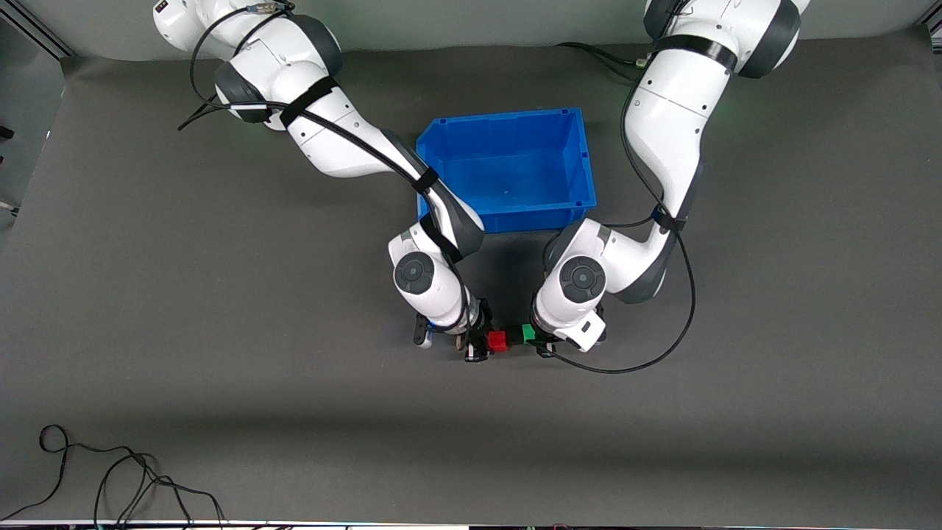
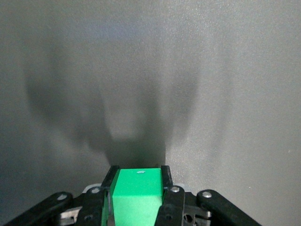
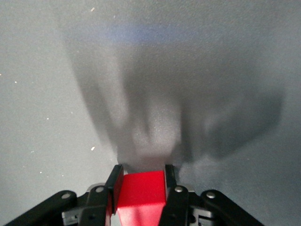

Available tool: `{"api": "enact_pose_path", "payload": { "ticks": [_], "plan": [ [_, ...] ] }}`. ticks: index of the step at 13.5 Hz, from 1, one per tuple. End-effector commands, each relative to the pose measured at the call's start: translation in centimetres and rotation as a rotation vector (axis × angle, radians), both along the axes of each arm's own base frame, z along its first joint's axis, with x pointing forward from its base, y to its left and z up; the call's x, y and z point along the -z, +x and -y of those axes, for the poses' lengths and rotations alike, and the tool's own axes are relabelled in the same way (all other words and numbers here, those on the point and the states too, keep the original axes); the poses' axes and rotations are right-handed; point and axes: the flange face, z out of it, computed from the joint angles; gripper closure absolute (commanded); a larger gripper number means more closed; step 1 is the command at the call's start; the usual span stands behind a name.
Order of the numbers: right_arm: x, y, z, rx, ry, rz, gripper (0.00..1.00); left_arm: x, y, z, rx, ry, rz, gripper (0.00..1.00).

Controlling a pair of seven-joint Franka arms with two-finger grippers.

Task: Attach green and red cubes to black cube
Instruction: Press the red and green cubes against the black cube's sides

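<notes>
Two white robot arms reach over a grey mat (image 1: 221, 331) and meet low at its middle, their tools facing each other.

The left gripper (image 1: 539, 337) has its jaws clamped on the green cube (image 1: 528, 333). In the left wrist view the green cube (image 2: 136, 195) sits squarely between the two black fingers (image 2: 165, 176), touching both, with one flat face pointing outward past the fingertips.

The right gripper (image 1: 482, 343) has its jaws clamped on the red cube (image 1: 498, 341). In the right wrist view the red cube (image 3: 141, 193) fills the gap between the black fingers (image 3: 114, 181), touching both.

From the front, the two cubes lie between the two grippers, the red one toward the right arm's end, the green one toward the left arm's end, with a small dark gap between them. Whether the black cube sits in that gap cannot be told.

A blue bin (image 1: 574, 169) rests on the mat between the two arms, farther from the front camera than the cubes. A loose black cable (image 1: 110, 478) lies at the mat's near edge.
</notes>
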Motion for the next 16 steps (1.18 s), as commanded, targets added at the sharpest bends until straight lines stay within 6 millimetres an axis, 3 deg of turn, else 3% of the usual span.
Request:
{"api": "enact_pose_path", "payload": {
  "ticks": [1, 3, 5, 6, 9, 10, 12, 15, 16],
  "plan": [
    [1.4, 0.1, -0.7, 0.022, 0.001, 0.032, 1.00, -0.5, 0.2, 1.3, -0.011, -0.012, 0.019, 0.97],
    [1.6, -0.4, -1.1, 0.012, -0.005, 0.029, 1.00, -0.4, 0.3, 1.2, -0.014, -0.011, 0.018, 0.96],
    [1.2, -0.6, -1.4, -0.002, -0.015, 0.035, 1.00, -0.4, 0.3, 1.2, -0.012, -0.010, 0.019, 0.62],
    [1.3, -0.7, -1.5, -0.004, -0.017, 0.032, 1.00, -0.4, 0.3, 1.2, -0.011, -0.009, 0.019, 0.54],
    [0.9, -0.6, -1.6, -0.006, -0.018, 0.031, 1.00, -0.5, 0.3, 1.2, -0.011, -0.010, 0.021, 0.51],
    [0.8, -0.6, -1.6, -0.006, -0.017, 0.033, 1.00, -0.5, 0.3, 1.2, -0.005, -0.008, 0.024, 0.39],
    [0.8, -0.6, -1.6, -0.006, -0.017, 0.033, 1.00, -0.7, 0.3, 1.2, 0.002, -0.006, 0.026, 0.00],
    [0.8, -0.5, -1.4, -0.008, -0.019, 0.035, 1.00, -4.0, 2.1, -1.0, 0.015, 0.003, 0.065, 0.00],
    [0.9, -0.5, -1.4, -0.015, -0.025, 0.040, 0.90, -6.6, 2.7, -2.2, 0.059, 0.009, 0.079, 0.00]
  ]
}}
